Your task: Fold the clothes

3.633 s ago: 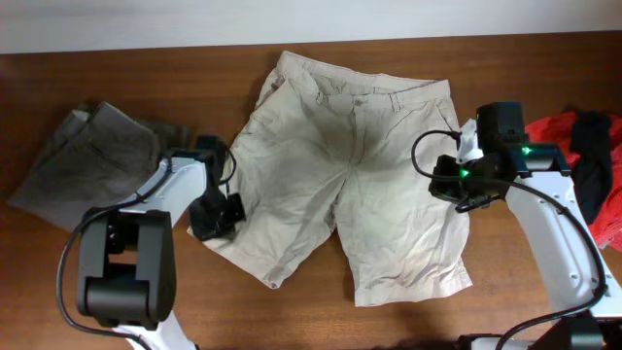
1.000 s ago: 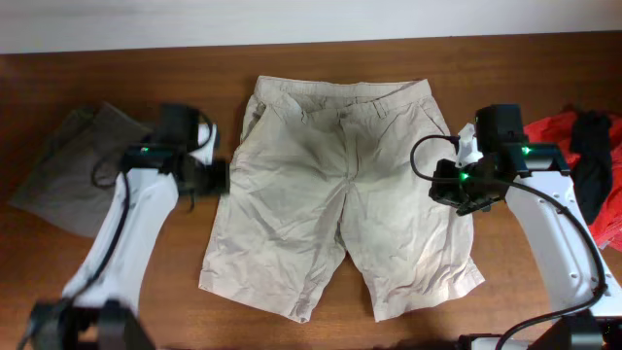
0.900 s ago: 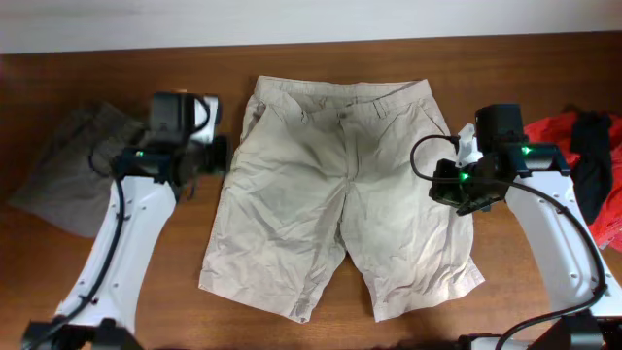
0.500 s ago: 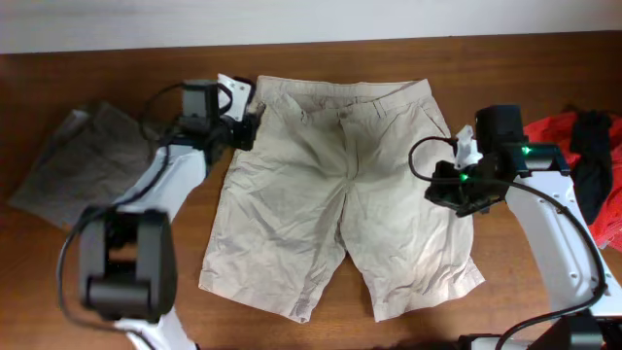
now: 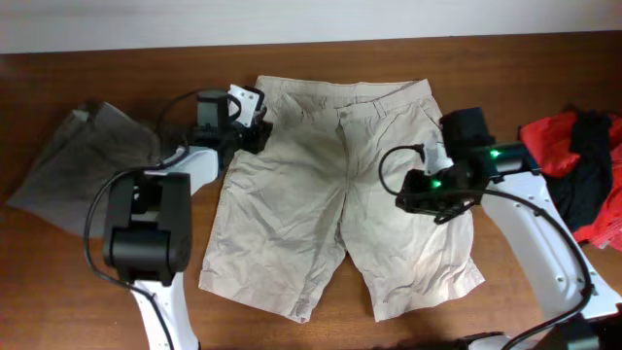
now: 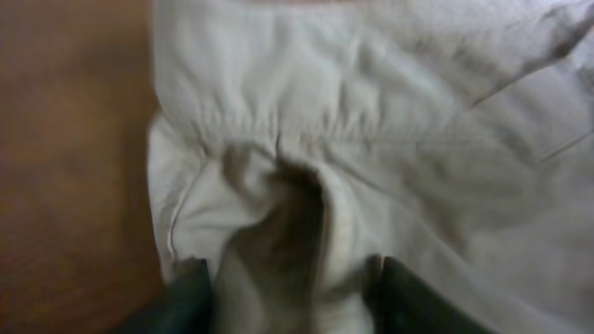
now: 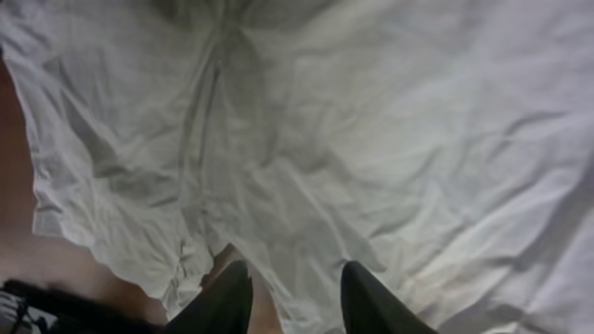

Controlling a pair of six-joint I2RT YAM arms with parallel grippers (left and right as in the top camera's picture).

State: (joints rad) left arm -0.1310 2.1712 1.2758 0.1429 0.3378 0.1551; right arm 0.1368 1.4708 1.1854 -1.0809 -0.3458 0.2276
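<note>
The light beige shorts [image 5: 330, 194] lie flat in the middle of the table, waistband at the far side and both legs spread toward me. My left gripper [image 5: 258, 124] sits at the waistband's left corner. In the left wrist view, the left gripper [image 6: 297, 283] is open, its fingers [image 6: 190, 299] straddling a raised hump of the shorts [image 6: 418, 93]. My right gripper [image 5: 428, 199] hovers over the right leg. In the right wrist view, the right gripper [image 7: 297, 278] is open, and nothing lies between its fingers above the shorts [image 7: 371, 111].
Darker grey shorts [image 5: 83, 165] lie crumpled at the left of the wooden table [image 5: 117, 58]. A red garment [image 5: 544, 131] and a black one [image 5: 583, 165] are heaped at the right edge. The white wall runs along the far side.
My left gripper has swung from the shorts' left leg onto the waistband's left corner. My right gripper has opened and shifted left from the shorts' right edge over the right leg.
</note>
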